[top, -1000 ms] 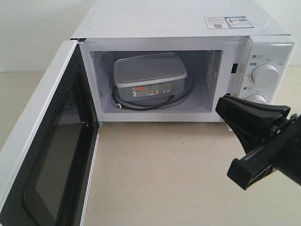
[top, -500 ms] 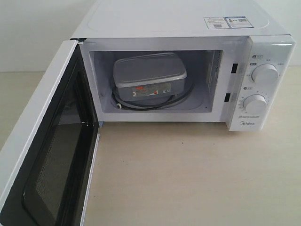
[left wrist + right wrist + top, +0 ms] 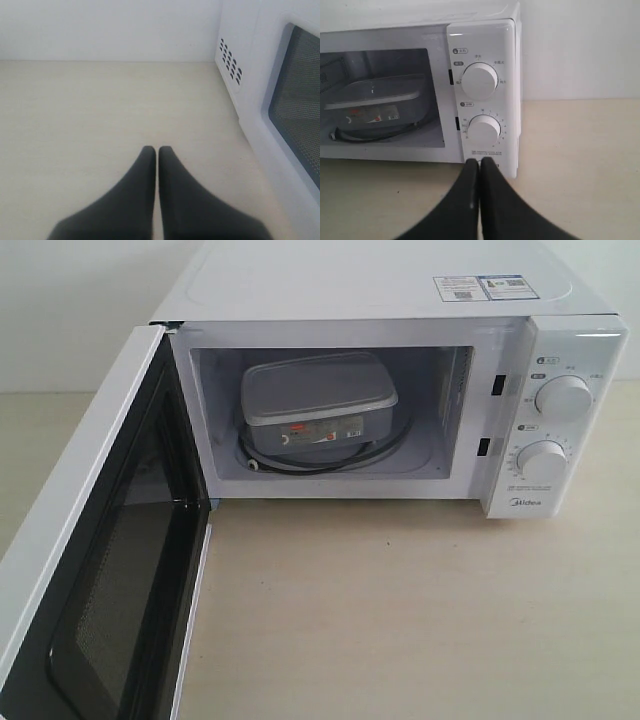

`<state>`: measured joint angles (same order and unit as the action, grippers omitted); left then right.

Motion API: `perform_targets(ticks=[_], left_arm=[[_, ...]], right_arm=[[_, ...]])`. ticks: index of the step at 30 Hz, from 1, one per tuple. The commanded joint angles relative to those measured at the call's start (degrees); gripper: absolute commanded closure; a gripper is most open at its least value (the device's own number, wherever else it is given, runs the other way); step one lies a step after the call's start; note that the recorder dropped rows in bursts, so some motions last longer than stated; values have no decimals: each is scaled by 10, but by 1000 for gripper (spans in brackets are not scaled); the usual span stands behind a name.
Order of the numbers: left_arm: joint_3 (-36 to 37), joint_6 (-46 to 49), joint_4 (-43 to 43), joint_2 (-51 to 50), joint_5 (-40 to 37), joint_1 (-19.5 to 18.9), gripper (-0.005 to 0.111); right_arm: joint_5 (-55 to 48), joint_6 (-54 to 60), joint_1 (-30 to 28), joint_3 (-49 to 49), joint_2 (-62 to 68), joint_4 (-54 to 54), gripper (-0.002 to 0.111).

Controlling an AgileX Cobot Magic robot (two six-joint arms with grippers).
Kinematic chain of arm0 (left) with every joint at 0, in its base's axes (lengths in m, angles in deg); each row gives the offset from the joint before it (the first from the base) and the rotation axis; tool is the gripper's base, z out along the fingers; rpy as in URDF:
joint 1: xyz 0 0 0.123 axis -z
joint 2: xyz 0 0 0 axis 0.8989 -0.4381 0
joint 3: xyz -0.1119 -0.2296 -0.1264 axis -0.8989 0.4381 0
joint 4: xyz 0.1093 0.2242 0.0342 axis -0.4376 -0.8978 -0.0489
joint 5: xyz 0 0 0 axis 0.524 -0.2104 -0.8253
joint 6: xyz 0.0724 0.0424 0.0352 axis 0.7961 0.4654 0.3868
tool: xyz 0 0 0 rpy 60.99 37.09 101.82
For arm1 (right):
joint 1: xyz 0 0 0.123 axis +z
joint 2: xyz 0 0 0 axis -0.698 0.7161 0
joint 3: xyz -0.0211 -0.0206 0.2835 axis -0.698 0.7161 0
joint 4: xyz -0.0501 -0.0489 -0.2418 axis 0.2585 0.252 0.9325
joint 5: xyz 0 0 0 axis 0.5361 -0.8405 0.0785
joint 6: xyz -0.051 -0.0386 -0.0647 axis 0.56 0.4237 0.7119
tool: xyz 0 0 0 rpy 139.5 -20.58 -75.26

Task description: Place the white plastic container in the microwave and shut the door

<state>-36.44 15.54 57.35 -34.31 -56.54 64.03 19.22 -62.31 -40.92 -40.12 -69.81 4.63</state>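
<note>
pale table (image 3: 420,620), one microwave (image 3: 340,285), one container (image 3: 316,400) inside

The microwave (image 3: 400,300) is glossy white, its door (image 3: 120,570) window dark and shiny (perforated mesh), the tabletop (image 3: 400,620) matt.

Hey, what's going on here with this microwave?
A two-armed robot is loading a microwave. The white plastic container already sits inside, and the door stands wide open. Neither claw holds anything: the left claw is shut over the table by the door's outer side, and the right claw is shut in front of the dials. Closing the door is what remains.
</note>
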Motion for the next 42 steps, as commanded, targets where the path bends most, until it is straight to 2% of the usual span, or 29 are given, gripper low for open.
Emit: perform_targets(ticks=[1, 7, 10, 13, 19, 25, 42], left_arm=[[1, -4, 7, 2, 2, 5, 102], [1, -4, 7, 2, 2, 5, 102], [1, -4, 7, 2, 2, 5, 102], [1, -4, 7, 2, 2, 5, 102], [1, -4, 7, 2, 2, 5, 102], [1, -4, 7, 2, 2, 5, 102], [1, -4, 7, 2, 2, 5, 102]], right_arm=[[-20, 0, -5, 2, -19, 8, 108], [-114, 4, -5, 2, -65, 0, 108], [-113, 1, -5, 2, -65, -54, 108], [-108, -2, -5, 2, -65, -54, 108], [-109, -2, -5, 2, -65, 7, 108], [-153, -6, -5, 2, -65, 10, 108], [-151, -41, -6, 2, -65, 21, 108]])
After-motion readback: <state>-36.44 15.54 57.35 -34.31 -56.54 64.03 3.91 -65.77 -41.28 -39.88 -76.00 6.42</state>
